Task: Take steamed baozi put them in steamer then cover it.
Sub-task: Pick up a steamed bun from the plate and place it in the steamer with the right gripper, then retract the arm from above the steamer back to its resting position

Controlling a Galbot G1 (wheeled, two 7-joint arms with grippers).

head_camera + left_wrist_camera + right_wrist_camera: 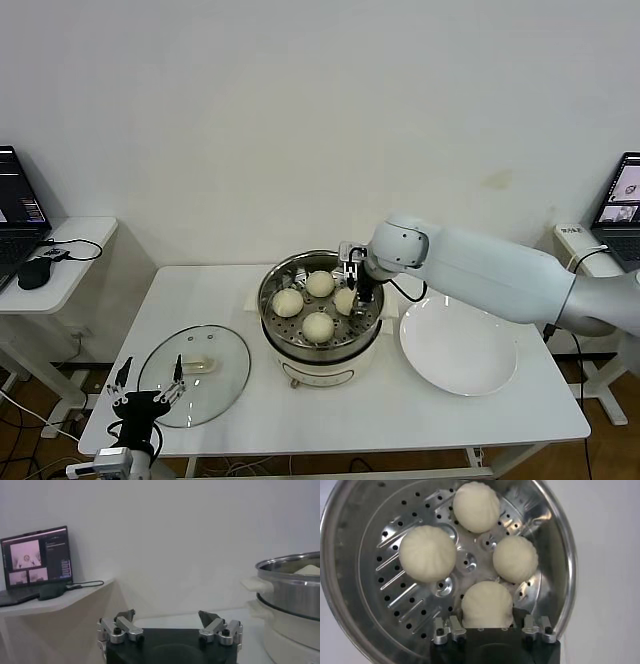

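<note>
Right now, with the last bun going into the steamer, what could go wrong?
1. The right tool has its fingers around the fourth bun; lifting before it opens enough may drag the bun back out.
2. That bun sits near the steamer rim, so the fingers could knock the wall when rising.
3. The lid still lies on the table by the left tool; its handle looks small to grasp.
</note>
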